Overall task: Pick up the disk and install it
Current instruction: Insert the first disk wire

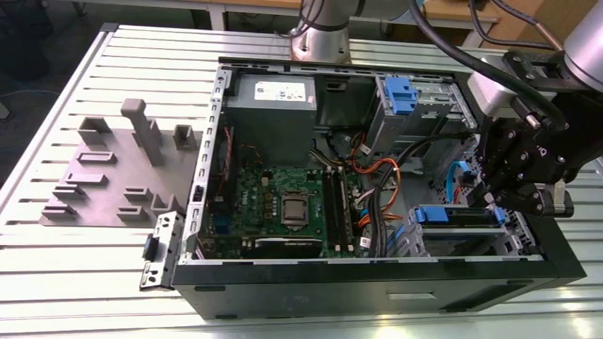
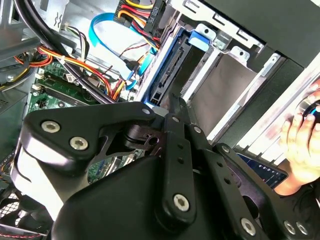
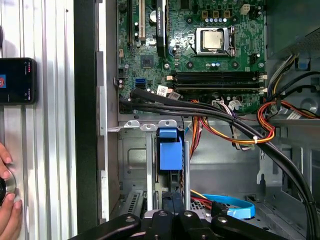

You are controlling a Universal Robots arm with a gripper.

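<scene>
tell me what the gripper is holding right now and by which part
Cannot be told: the gripper sits right at the end of the disk, which stands in its bay, but the contact itself is hidden.

Print on the power-supply sticker (image 1: 282,90) is unreadable.

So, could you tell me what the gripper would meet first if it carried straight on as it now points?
Most likely the disk, on edge in the drive cage: the gripper points at its blue-framed end. Whether they touch, I cannot tell.
</scene>
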